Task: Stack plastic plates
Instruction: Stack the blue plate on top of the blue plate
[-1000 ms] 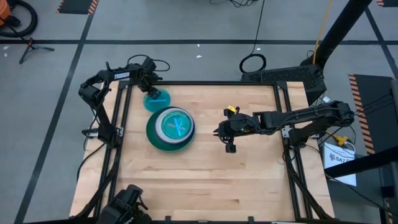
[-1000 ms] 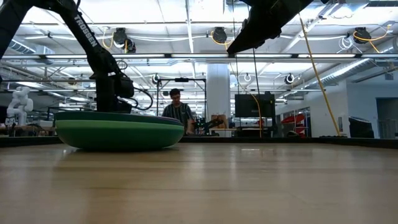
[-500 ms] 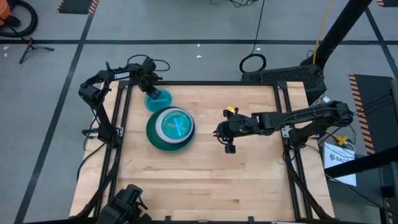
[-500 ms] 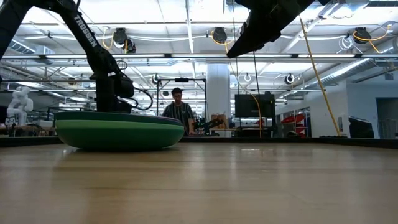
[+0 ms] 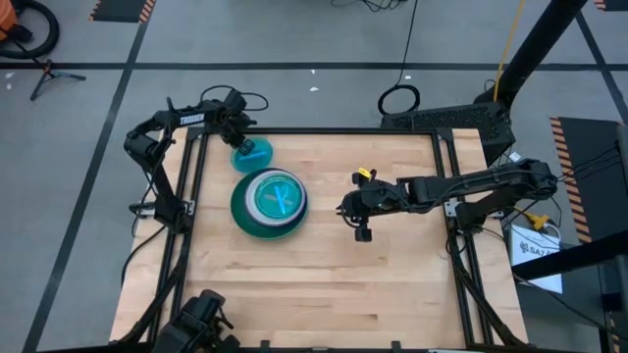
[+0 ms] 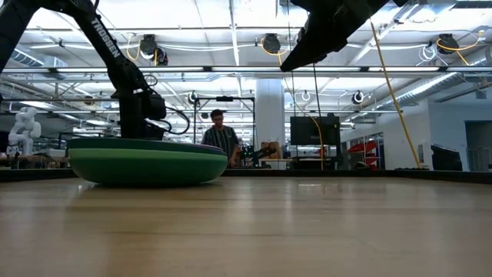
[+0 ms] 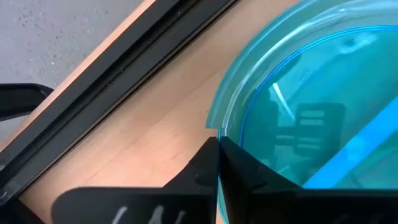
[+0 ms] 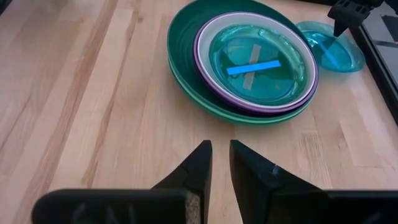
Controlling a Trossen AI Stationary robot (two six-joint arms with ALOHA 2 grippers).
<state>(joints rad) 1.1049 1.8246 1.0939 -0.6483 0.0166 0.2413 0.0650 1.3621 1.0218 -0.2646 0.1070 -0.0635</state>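
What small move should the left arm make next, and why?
Probably lift the small translucent blue plate and carry it over the stack. The left gripper has its fingers pinched on that plate's rim beside the stack, while the right gripper waits mid-table.

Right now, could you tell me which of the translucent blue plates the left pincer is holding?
The lone blue plate beside the stack, near the table's far-left corner; the left pincer is shut on its rim. The other blue plate sits atop the stack, untouched.

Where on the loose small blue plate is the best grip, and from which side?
On its thin raised rim, at the far-left edge facing away from the stack. The small blue plate lies nearly flat, so only its lip offers purchase. The left claw is already pinched there.
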